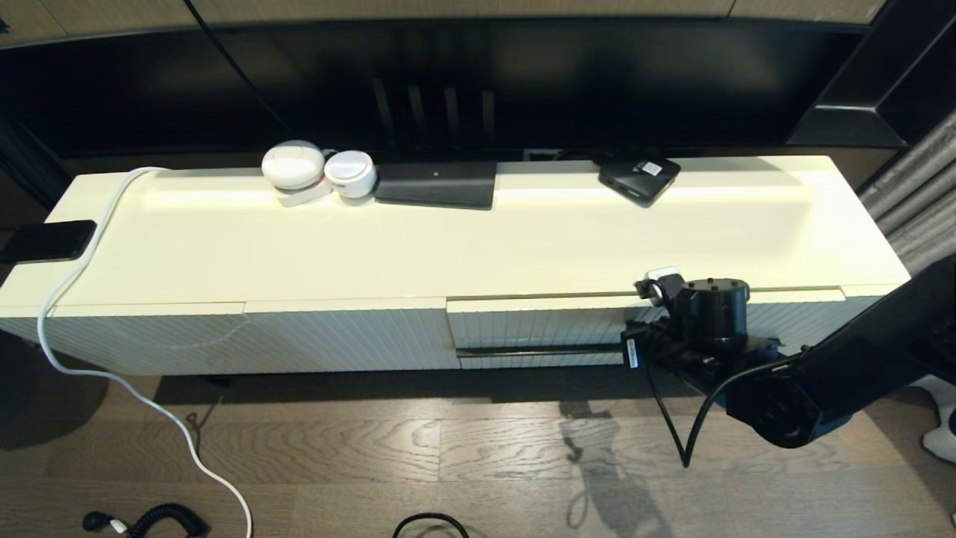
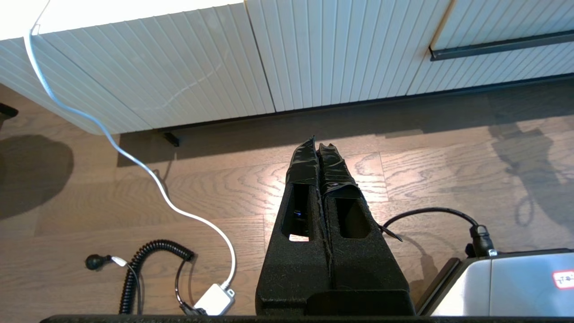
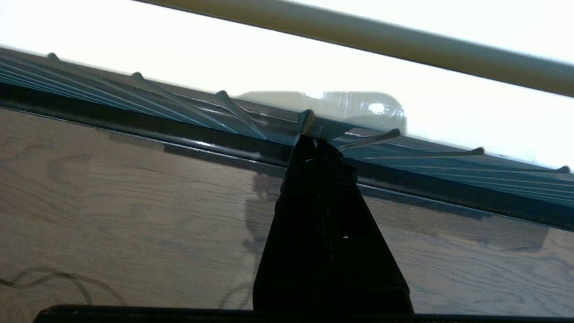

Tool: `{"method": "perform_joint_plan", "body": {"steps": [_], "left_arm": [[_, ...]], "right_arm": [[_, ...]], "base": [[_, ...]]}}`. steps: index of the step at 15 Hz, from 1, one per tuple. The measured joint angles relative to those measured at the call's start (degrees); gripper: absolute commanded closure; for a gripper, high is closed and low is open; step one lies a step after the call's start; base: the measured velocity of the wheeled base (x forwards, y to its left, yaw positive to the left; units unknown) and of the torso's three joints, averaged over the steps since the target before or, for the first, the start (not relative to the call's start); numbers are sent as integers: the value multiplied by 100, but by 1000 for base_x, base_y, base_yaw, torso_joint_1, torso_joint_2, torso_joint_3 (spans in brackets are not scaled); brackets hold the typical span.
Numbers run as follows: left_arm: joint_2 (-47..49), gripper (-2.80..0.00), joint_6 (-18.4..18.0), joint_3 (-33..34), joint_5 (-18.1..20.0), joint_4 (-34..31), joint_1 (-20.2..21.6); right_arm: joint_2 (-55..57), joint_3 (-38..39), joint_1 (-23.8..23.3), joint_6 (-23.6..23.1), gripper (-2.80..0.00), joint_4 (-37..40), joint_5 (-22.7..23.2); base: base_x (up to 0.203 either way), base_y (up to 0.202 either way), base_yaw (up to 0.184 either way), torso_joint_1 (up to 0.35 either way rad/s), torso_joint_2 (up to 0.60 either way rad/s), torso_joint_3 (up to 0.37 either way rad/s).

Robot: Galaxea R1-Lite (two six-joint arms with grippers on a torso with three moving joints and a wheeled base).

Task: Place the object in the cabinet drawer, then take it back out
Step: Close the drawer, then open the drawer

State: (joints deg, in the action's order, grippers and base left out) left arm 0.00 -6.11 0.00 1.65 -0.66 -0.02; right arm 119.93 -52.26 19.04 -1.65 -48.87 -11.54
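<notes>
Head view — right pincer (image 3: 316,140) closed, at cabinet drawer (image 1: 538,323)

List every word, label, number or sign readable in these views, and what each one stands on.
No text can be read in any view.
White label on the black box on the cabinet top: too small to read.
Red-edged sticker on the grey robot base: print too blurred to read.
Tag on the right gripper's wrist: blank or illegible.
</notes>
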Motion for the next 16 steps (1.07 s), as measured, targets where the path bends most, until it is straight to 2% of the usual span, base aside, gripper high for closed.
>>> {"method": "perform_joint_plan", "body": {"steps": [8,11,16], "left_arm": [[0,0,-3,-2,2,-2,-5],[0,0,0,0,2,-3,-5],[0,0,0,0,-1,-2,-5]], "right_arm": [[173,-377,-33,-4,0,45,-46],[-129,30,-55,-116,0,122,22],[-1076,755,-33,-347,0,1069,378]], "base": [[0,0,0,0,0,0],[0,0,0,0,0,0],[0,0,0,0,0,0]]}}
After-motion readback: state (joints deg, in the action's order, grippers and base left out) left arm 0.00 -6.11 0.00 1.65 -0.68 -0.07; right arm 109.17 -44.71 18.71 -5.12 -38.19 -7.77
